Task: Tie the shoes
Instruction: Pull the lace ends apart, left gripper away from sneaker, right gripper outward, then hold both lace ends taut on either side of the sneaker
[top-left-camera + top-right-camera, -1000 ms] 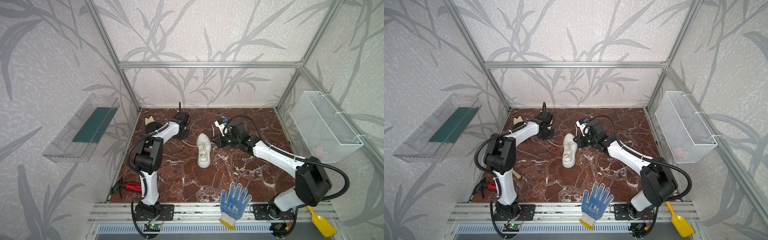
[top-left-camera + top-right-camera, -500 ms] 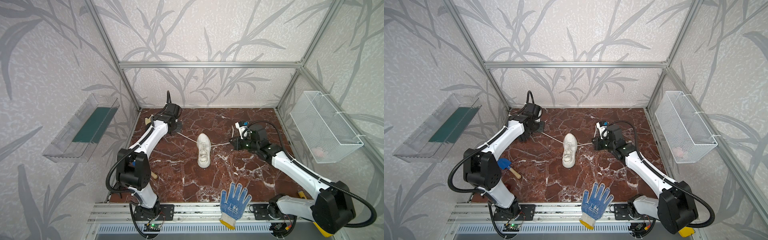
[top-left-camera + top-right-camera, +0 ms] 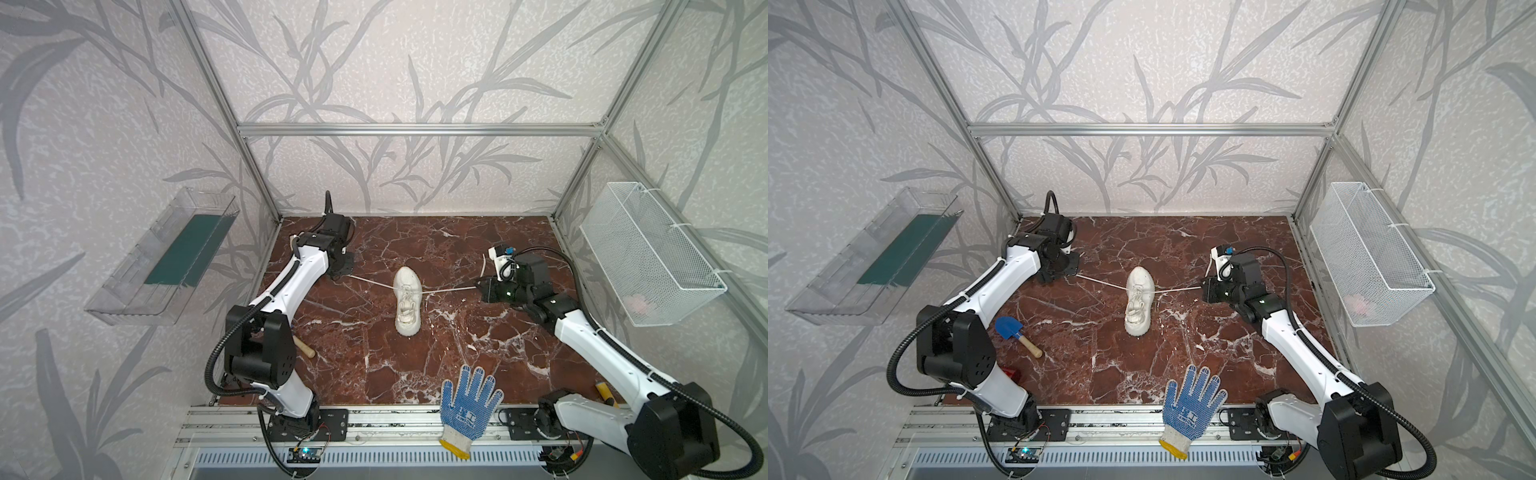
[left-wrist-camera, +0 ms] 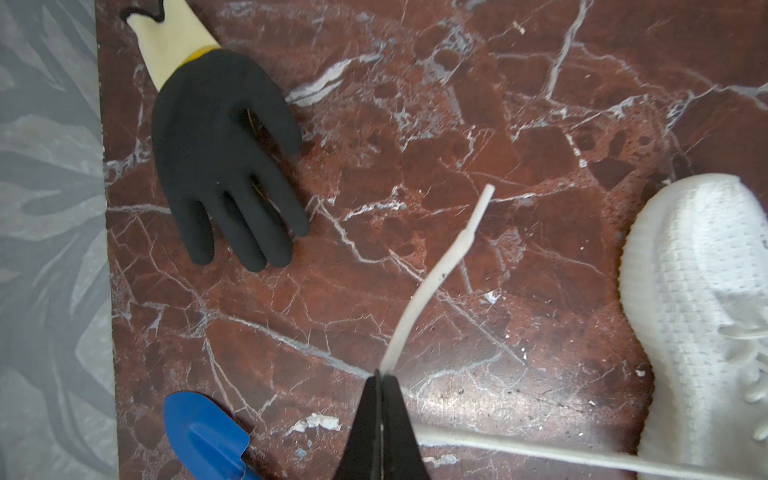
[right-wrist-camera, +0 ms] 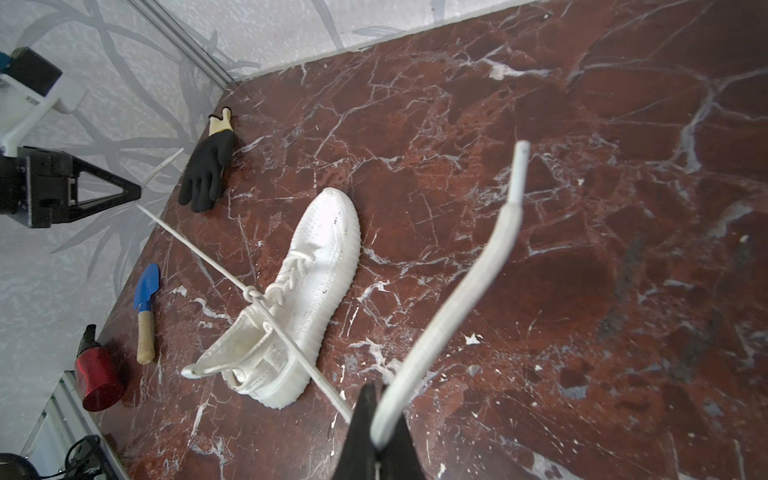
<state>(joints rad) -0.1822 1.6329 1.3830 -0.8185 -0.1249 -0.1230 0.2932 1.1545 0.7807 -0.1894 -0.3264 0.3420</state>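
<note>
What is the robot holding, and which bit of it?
The laces of the sneaker. The left tool pinches one lace near its tip, the right tool pinches the other near its tip.

Left wrist view: sneaker [image 4: 702, 316], near the left gripper [image 4: 380, 375], runs off frame; only toe and first lacing show. Blue trowel [image 4: 199, 436], just beside that gripper: handle cut off. Black glove [image 4: 224, 158], beyond the tips: cuff clipped. Lace [image 4: 432, 274]: grip point buried between the pinched fingers.

Top views: glove covered by left arm [image 3: 291, 282] in both. Trowel blade hidden in a top view, handle end only [image 3: 304, 348]. Red object [image 5: 97, 374], across the sneaker from the right gripper [image 5: 376, 388]: identity unclear. Yellow-handled item [image 3: 604, 390], well nearer the arm bases than that gripper, mostly under right arm [image 3: 602, 345]. Pink item [image 3: 638, 304] in wire basket [image 3: 648, 249]: blurred.
</note>
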